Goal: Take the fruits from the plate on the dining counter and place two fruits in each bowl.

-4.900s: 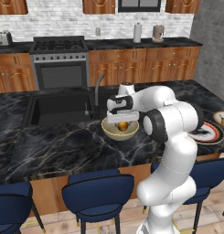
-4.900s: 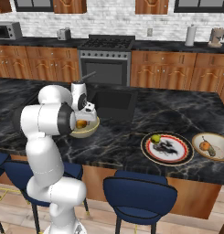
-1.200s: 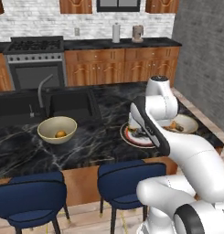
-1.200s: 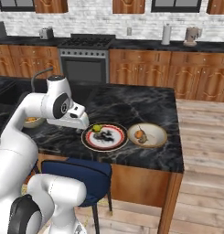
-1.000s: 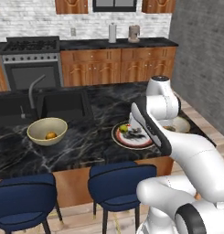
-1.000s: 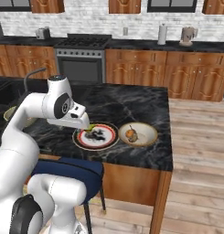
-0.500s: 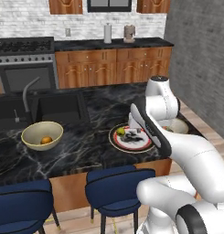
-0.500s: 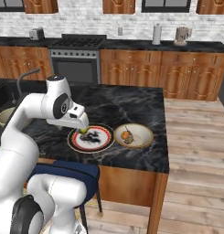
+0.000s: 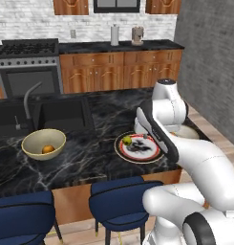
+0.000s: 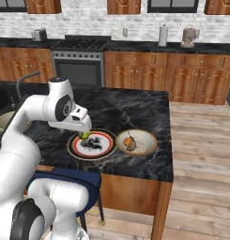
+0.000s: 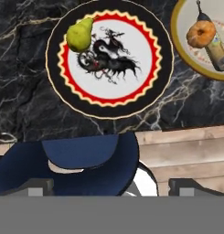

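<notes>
On the plate (image 11: 109, 61) just one fruit is left, a yellow-green pear (image 11: 79, 34) lying at about ten o'clock on its face in my hand view, touching the red ring; the rest of the plate's face shows only the dark markings; the plate sits on the dining surface (image 10: 135, 110) near its front edge, above a blue stool (image 11: 67, 160).

Just beside the plate, at about two o'clock from it in the hand view, the shallow off-white bowl (image 11: 186, 55) already holds a round orange fruit (image 11: 201, 34) and a brownish elongated one (image 11: 216, 48), so I judge that bowl finished; well apart along the surface, at about nine o'clock from the plate in the left base view, the deep cream bowl (image 9: 44, 143) holds one orange fruit (image 9: 48, 149), and I can see no second in it, though its near wall may hide a little.

So three of four fruits are placed; what remains is to carry the pear to the deep bowl.

My gripper (image 10: 83, 136) hangs high near the plate's front edge with its jaws spread wide and nothing between them.
</notes>
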### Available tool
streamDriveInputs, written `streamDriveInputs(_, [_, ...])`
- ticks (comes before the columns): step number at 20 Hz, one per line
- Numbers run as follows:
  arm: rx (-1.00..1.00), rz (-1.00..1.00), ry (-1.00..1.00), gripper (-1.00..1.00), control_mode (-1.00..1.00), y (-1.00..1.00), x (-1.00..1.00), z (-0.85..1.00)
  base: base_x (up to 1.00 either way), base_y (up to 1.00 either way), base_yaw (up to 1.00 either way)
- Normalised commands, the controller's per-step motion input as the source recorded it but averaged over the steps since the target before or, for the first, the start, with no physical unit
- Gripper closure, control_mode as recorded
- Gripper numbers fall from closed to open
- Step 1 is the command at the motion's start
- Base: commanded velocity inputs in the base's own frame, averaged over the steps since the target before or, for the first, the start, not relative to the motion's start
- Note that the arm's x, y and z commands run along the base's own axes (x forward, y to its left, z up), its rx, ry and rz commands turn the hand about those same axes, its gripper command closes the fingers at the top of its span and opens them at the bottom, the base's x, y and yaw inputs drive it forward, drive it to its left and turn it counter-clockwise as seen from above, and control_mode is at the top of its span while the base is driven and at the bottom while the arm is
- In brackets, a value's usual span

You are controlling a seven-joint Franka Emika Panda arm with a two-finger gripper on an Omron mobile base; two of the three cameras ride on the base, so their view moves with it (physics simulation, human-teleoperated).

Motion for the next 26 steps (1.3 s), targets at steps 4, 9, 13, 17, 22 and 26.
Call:
streamDriveInputs(4, [0.00, 0.00, 0.00, -1.00, -1.00, 0.08, 0.90, 0.00, 0.00, 0.00, 0.00])
streamDriveInputs(9, [0.00, -0.01, 0.00, -1.00, -1.00, 0.48, 0.96, 0.00, 0.00, 0.00, 0.00])
streamDriveInputs(13, [0.00, -0.05, 0.00, -1.00, -1.00, 0.23, 0.72, -0.18, 0.00, 0.00, 0.00])
streamDriveInputs(17, [0.00, -0.02, 0.00, -1.00, -1.00, 0.02, 0.72, -0.34, 0.00, 0.00, 0.00])
streamDriveInputs(22, [0.00, -0.01, 0.00, -1.00, -1.00, 0.05, 0.79, -0.26, 0.00, 0.00, 0.00])
streamDriveInputs(26, [0.00, 0.00, 0.01, -1.00, -1.00, 0.00, 0.38, -0.34, 0.00, 0.00, 0.00])
